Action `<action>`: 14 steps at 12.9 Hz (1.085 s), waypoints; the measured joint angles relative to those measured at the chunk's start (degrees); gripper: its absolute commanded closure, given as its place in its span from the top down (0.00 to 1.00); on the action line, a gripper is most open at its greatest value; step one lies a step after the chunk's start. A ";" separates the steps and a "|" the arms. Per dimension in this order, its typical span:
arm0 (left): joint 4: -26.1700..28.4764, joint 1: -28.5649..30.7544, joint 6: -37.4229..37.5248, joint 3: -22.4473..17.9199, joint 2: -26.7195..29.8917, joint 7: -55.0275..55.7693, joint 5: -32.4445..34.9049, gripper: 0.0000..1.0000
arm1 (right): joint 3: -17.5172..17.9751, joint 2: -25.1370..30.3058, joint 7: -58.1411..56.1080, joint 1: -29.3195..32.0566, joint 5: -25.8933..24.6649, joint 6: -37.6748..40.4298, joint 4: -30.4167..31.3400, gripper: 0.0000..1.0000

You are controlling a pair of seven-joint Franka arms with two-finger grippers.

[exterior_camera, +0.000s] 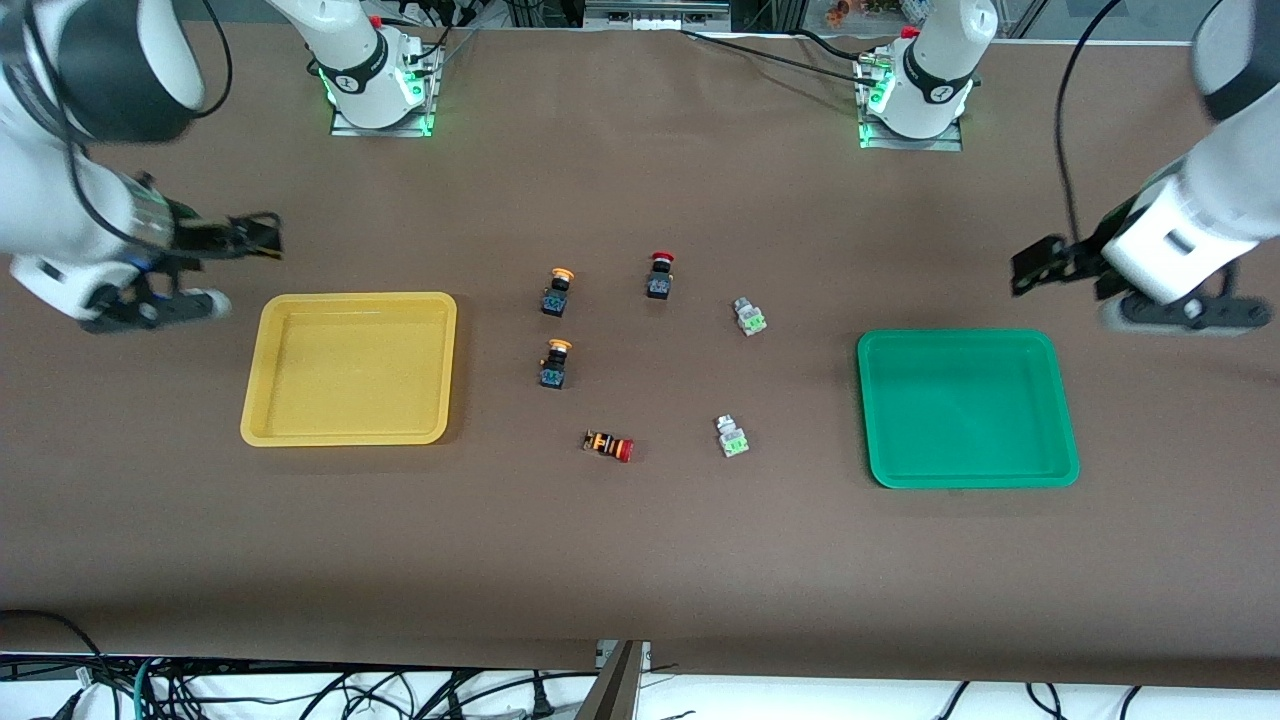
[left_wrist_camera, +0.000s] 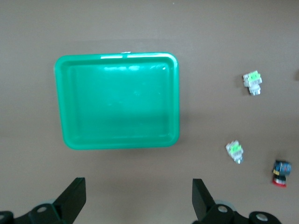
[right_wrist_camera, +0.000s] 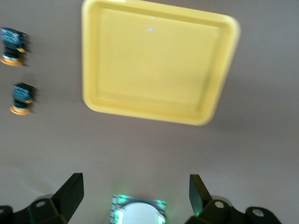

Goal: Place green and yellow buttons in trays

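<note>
The left gripper [left_wrist_camera: 138, 200] is being held in the air with its fingers wide apart and nothing between them, over bare table at the left arm's end, just beside the edge of the green tray [exterior_camera: 1060, 400] that faces the robots' bases. Seen from this gripper, the green tray [left_wrist_camera: 60, 93] is lying flat and empty directly ahead of the open fingers, and the two green buttons are resting on the table off to one side of it: one green button [exterior_camera: 748, 316] and the other green button [exterior_camera: 732, 437] nearer to the front camera, both well apart from the gripper. The right gripper [right_wrist_camera: 135, 198] is likewise being held in the air with its fingers spread wide and empty, over bare table at the right arm's end, close to the corner of the yellow tray [exterior_camera: 270, 320]. From it, the yellow tray [right_wrist_camera: 91, 60] is being seen empty just ahead of the fingers, with the two yellow buttons lying flat to the tray's side, toward the table's middle: one yellow button [exterior_camera: 557, 291] and the other yellow button [exterior_camera: 555, 364] nearer to the front camera. A red-capped button [exterior_camera: 660, 275] is lying beside them, and an orange-striped button [exterior_camera: 609, 445] is lying on its side.
</note>
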State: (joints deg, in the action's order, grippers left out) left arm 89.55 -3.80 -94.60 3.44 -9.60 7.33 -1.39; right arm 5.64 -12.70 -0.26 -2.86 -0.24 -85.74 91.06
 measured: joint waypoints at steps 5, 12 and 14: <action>-0.89 -8.17 -17.65 0.86 -14.40 13.91 -0.04 1.00 | 0.47 -11.16 19.13 -10.51 0.99 -11.80 0.70 1.00; -13.80 -16.04 -28.87 0.99 -35.60 25.24 -0.04 1.00 | 2.16 -16.14 44.37 -23.28 3.24 -31.09 11.98 1.00; -14.38 -17.21 -31.54 1.00 -38.19 26.25 -0.04 1.00 | 2.39 -17.12 47.81 -25.15 3.49 -34.91 13.71 1.00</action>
State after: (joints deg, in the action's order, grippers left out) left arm 75.17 -21.01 -126.14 4.44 -47.80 33.58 -1.43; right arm 8.02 -29.82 47.56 -28.01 3.24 -120.66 104.77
